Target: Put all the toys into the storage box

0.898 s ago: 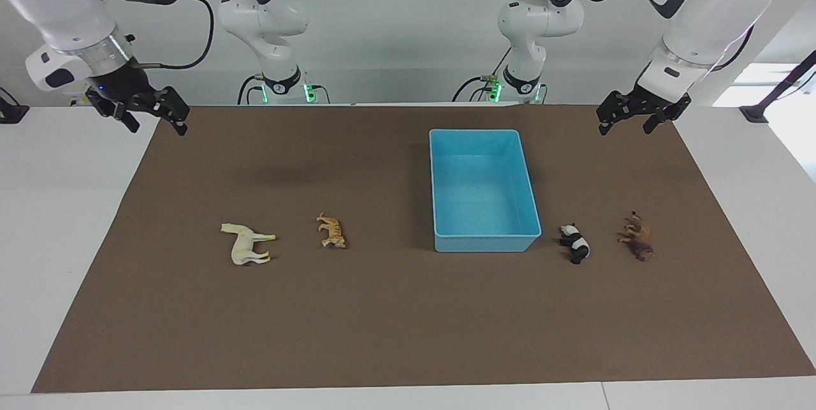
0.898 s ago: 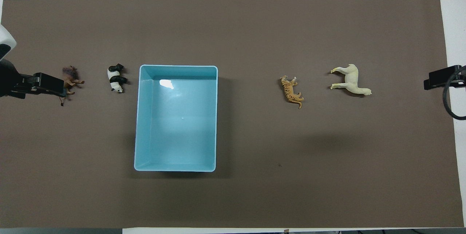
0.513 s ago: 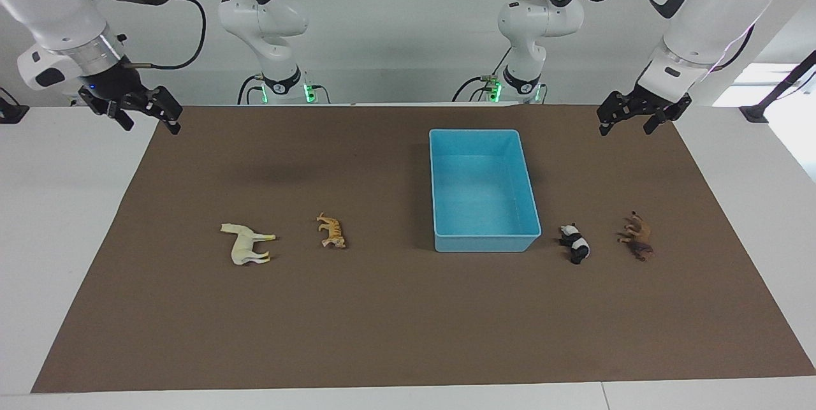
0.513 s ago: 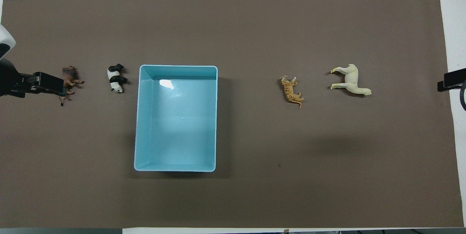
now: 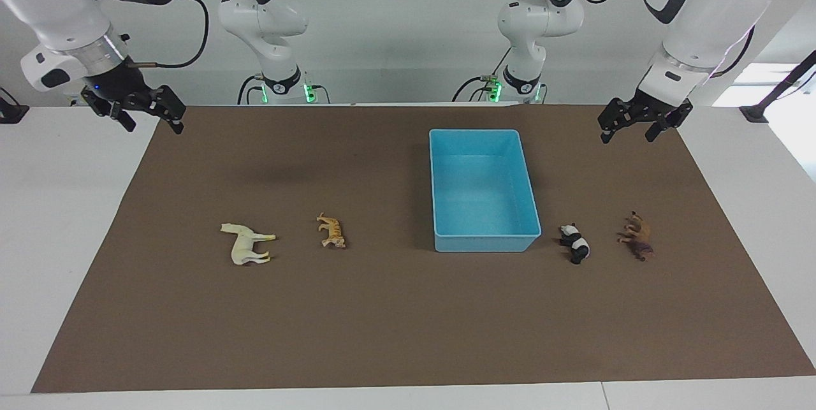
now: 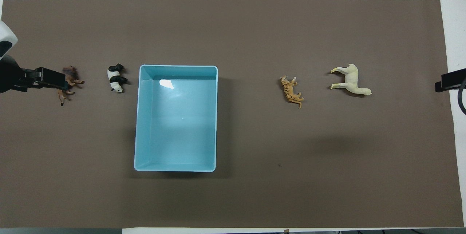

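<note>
All four small rigid plastic animal toys lie on the brown mat beside the empty light blue storage box, likely light and slick, so pinch mid-torso; left gripper and right gripper both spread, holding nothing.

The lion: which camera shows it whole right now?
The facing view: the lion lies in plain sight on the brown mat, beside the panda, with the left hand raised well clear of it. In the overhead view that hand covers part of the lion.
</note>
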Robot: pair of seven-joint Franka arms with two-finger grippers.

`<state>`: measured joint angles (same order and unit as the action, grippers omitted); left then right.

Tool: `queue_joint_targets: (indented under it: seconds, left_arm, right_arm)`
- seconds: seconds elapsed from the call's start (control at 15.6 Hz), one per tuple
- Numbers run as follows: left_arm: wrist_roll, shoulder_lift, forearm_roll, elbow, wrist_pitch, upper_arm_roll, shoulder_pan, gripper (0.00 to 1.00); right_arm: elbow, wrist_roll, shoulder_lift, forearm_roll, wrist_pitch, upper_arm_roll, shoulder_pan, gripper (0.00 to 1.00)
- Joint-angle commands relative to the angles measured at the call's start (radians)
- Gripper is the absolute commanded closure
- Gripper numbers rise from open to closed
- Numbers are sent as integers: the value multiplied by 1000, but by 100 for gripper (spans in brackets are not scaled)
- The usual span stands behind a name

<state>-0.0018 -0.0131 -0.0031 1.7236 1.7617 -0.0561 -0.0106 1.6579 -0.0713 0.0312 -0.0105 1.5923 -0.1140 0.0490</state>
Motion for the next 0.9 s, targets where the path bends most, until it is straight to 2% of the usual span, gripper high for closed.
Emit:
queue_joint_targets:
  seconds: [0.0,0.13,0.32,0.39,0.83]
  left_arm:
    - [8,15,-5,57,125,-7,-43,0]
    - [11,62,-5,85,206,-7,-45,0]
    - [2,87,-6,239,449,-7,-35,0]
    - [-6,120,-6,264,511,-7,-26,0]
    - [-197,314,-6,263,728,-5,64,0]
  right_arm:
    - [11,-24,16,14,-8,7,8,0]
    - [11,-19,18,14,-8,7,3,0]
    - [11,-19,21,14,-18,7,3,0]
    - [13,-19,21,14,-21,7,6,0]
    - [22,-21,19,14,34,10,-9,0]
